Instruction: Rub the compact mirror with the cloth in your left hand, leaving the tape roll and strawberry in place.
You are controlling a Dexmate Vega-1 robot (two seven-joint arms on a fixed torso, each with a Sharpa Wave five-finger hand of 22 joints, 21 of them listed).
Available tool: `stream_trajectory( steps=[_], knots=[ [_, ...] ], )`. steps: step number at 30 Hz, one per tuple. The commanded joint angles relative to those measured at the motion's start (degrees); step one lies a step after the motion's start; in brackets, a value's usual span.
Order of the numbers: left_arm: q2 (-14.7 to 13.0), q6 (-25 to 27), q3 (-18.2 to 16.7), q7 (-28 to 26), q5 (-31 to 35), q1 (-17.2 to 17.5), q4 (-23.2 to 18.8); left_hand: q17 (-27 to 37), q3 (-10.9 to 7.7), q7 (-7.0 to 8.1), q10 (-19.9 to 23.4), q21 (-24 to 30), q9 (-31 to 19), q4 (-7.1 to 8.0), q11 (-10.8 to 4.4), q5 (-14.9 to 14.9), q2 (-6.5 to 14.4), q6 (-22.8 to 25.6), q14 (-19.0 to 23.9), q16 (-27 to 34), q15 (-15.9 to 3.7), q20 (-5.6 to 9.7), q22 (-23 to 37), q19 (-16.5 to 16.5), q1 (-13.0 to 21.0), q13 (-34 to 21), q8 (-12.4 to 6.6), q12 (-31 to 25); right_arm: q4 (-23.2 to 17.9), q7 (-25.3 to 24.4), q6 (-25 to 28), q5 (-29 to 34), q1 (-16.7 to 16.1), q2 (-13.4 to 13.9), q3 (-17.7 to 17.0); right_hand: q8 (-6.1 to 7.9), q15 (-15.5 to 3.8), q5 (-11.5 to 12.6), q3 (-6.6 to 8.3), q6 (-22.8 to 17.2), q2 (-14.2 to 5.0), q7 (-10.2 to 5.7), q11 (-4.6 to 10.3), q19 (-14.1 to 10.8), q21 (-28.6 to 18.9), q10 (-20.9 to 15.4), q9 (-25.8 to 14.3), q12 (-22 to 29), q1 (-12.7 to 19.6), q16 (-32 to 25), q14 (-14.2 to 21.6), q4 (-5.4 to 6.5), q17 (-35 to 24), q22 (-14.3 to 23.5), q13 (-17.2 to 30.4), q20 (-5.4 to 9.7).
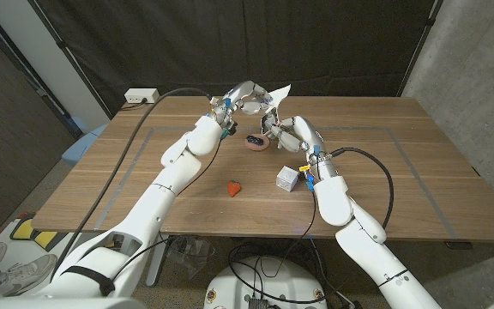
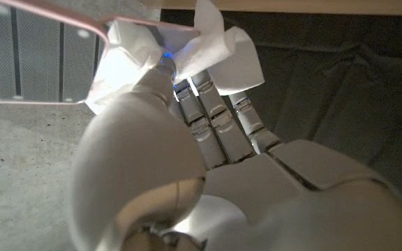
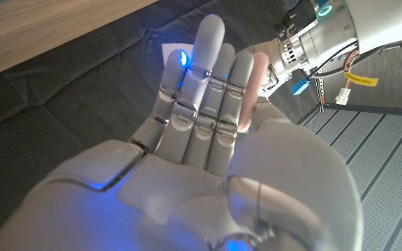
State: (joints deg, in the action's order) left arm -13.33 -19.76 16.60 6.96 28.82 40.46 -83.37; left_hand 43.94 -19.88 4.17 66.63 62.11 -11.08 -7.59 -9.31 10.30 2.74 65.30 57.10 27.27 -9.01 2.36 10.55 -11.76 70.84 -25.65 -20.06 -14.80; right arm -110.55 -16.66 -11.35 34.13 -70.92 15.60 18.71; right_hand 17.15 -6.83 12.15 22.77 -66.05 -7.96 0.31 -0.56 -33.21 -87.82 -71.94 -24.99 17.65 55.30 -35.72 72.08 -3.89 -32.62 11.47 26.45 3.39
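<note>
Both hands are raised above the far middle of the table. My left hand grips a white cloth and presses it against the pink-rimmed compact mirror. My right hand holds the mirror from the other side, and its pink edge shows between the fingers and thumb. A pinkish round tape roll with a dark middle lies on the table just below the hands. The red strawberry lies nearer the front edge.
A small white box stands on the table beside my right forearm. A white power strip sits on the table's far left corner. A dark curtain hangs behind the table.
</note>
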Motion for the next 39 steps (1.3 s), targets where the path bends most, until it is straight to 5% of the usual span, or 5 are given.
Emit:
stream_trajectory(
  steps=[1,7,17,23,39],
  knots=[
    [0.90,1.00,-1.76,18.82,-27.27,-2.15,4.01,0.27,-0.46,-0.43,1.93,-0.06,-0.21,0.12,-1.97,0.08,0.35,-0.25,0.60,-0.42,-4.26,1.23,0.12,-0.35,0.20,-0.33,0.14,0.39,-0.77,-0.45,-0.24,0.45,-0.79,0.11,-0.12,-0.22,-4.38,0.20,0.24,-0.10,-1.36,-0.14,-1.14,0.28,-0.17,-2.51,-0.24,-0.02,1.81,0.13,-3.99,-0.35,-0.26,-0.01,0.14,9.17],
    [0.27,0.99,-1.63,15.61,-25.70,-1.33,2.81,0.37,-0.60,-0.58,2.02,-0.05,-0.26,0.00,-1.89,0.07,0.31,-0.23,0.59,-0.61,-4.30,1.18,0.14,-0.30,0.36,-0.50,0.26,0.51,-0.97,-0.59,-0.32,0.58,-1.07,0.16,-0.21,-0.36,-4.39,0.20,0.23,-0.11,-1.40,-0.20,-1.07,0.32,-0.20,-2.51,-0.35,-0.05,1.80,0.14,-3.97,-0.34,-0.41,0.00,0.25,9.17],
    [-2.18,-2.72,-1.50,-8.51,2.53,3.95,-6.15,0.48,-0.76,-0.38,2.11,-0.06,-0.31,0.08,-1.88,0.03,0.32,-0.07,0.57,-0.95,-4.25,1.26,0.14,-0.22,0.22,-0.78,0.39,0.71,-0.98,-0.74,-0.55,0.63,-1.39,0.20,-0.22,-0.53,-4.39,0.21,0.23,-0.18,-1.39,-0.12,-1.27,0.34,-0.21,-2.50,-0.46,-0.27,1.85,0.33,-4.00,-0.37,-0.39,-0.01,0.13,9.16],
    [-0.76,2.40,-0.87,-30.22,24.84,8.12,-10.48,0.57,-0.85,0.05,2.33,-0.05,-0.32,0.11,-1.99,0.01,0.26,0.37,0.64,-1.12,-4.24,1.32,0.13,-0.22,0.14,-0.94,0.34,0.79,-0.72,-0.87,-0.74,0.70,-1.26,0.14,-0.13,-0.60,-4.42,0.21,0.23,-0.27,-1.39,-0.05,-1.22,0.32,-0.23,-2.55,-0.54,-0.25,1.86,0.29,-3.87,-0.37,-0.54,-0.01,0.27,9.16],
    [2.60,14.54,-0.12,-61.76,42.35,11.10,-9.93,0.86,-1.00,0.40,3.07,0.04,-0.29,0.14,-2.01,-0.01,-0.10,0.92,1.38,-1.29,-4.23,1.79,0.10,-0.69,-0.12,-0.89,0.46,1.16,-1.48,0.84,0.74,-0.91,-1.68,-0.27,-0.40,-0.88,-4.40,0.22,0.27,-0.40,-1.41,-0.02,-1.16,0.31,-0.25,-2.61,-0.64,-0.35,1.91,0.49,-3.79,-0.39,-0.59,-0.03,0.41,9.16]
  ],
)
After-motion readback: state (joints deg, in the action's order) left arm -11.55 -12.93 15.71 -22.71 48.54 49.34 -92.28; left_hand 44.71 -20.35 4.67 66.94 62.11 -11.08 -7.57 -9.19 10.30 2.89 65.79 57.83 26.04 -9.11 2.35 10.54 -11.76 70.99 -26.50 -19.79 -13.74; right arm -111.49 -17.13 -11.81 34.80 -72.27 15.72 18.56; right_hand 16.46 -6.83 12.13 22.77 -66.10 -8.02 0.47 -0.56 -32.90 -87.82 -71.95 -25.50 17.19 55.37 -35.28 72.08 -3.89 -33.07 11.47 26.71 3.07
